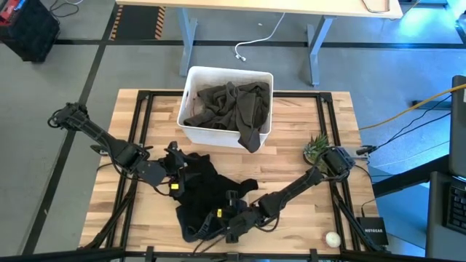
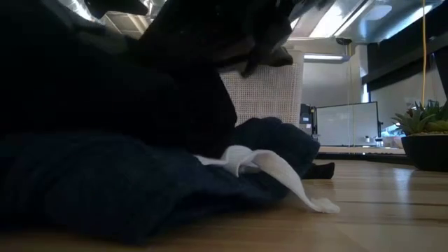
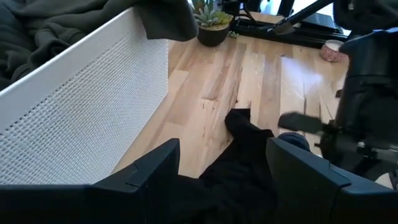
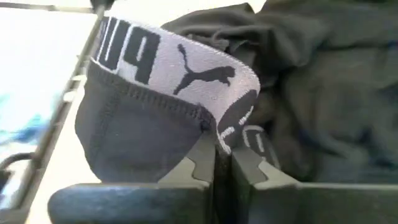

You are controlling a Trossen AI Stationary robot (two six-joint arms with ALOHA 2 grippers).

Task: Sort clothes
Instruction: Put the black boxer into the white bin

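The right hand (image 4: 222, 163) pinches the grey, printed elastic waistband of dark knit underwear (image 4: 143, 118) at the near edge of the wooden counter (image 1: 291, 156). The soft black heap (image 1: 207, 193) lies crumpled around it. The left hand (image 3: 224, 171) stands wide over the heap's far side. Beyond, olive garments (image 1: 233, 105) fill the perforated white bin (image 1: 191, 80), one drooping over its rim.

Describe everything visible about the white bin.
The white bin is a rectangular plastic tub with rounded corners and finely perforated, mesh-like walls, standing upright at the table's far middle edge. Olive-brown garments fill it in a crumpled heap, and one piece drapes over its near rim and hangs down the outer wall. Neither gripper touches it; the black clothes lie on the wood in front of it, apart from it.
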